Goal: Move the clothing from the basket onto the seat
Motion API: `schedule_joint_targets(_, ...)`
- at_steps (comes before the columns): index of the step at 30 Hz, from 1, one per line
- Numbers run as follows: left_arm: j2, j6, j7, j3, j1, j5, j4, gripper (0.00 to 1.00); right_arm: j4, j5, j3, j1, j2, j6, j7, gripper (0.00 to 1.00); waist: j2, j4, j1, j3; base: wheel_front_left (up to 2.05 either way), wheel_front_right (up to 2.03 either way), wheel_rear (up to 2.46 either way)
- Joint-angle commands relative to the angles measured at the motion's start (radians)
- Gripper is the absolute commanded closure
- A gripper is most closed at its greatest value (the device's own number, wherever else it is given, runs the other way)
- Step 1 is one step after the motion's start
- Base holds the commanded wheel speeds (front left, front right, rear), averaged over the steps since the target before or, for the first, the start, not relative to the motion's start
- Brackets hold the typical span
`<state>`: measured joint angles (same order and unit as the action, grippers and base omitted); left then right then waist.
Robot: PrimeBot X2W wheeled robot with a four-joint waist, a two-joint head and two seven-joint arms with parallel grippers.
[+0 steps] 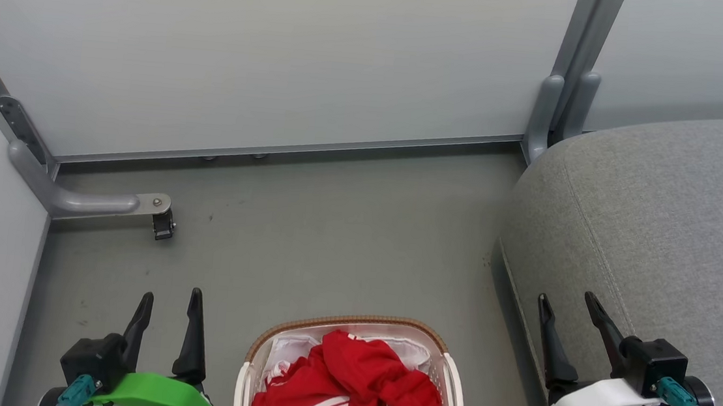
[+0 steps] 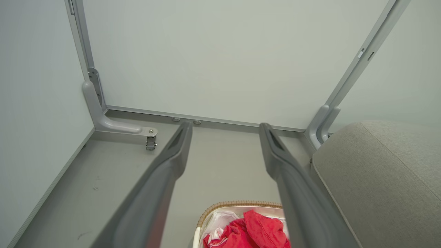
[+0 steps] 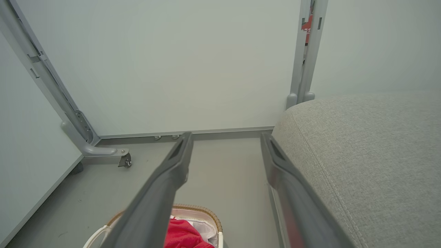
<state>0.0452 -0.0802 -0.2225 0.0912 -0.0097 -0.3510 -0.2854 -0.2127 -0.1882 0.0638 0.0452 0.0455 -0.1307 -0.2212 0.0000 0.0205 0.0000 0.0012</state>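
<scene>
Red clothing (image 1: 373, 374), heaped in white basket (image 1: 351, 321) on floor (image 1: 333, 227) beside grey seat (image 1: 661, 222); left claw (image 1: 171, 294) and right claw (image 1: 568, 298) both spread wide, empty; advise pinching a thick central fold

head: high, facing forward and down — basket (image 1: 351, 323) at the bottom edge, seat (image 1: 662, 210) at right | left wrist: lower, left of the basket, facing the back wall (image 1: 282, 59) | right wrist: same facing, close beside the seat | shared by all: basket, seat, back wall, caster foot (image 1: 162, 225)
</scene>
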Motion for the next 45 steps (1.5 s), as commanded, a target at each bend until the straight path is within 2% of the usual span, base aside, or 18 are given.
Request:
schedule_joint_targets(1, 0.007, -0.003, -0.008, 0.0, 0.011, 0.026, 0.0, 0.0, 0.001, 0.026, 0.002, -0.005, 0.006, 0.0, -0.01, 0.0, 0.0, 0.001, 0.0, 0.0, 0.0, 0.0, 0.0)
schedule_joint_targets(21, 0.008, -0.002, -0.045, 0.018, 0.016, 0.145, -0.043, 0.0, -0.016, 0.163, 0.01, -0.011, 0.008, 0.0, -0.046, 0.0, 0.0, 0.006, 0.0, 0.002, 0.0, 0.0, 0.0)
schedule_joint_targets(45, 0.008, -0.009, -0.042, 0.031, -0.006, 0.135, -0.055, 0.0, -0.006, 0.15, -0.004, 0.002, 0.007, 0.0, -0.046, 0.0, 0.0, 0.006, 0.0, 0.029, 0.0, 0.0, 0.0)
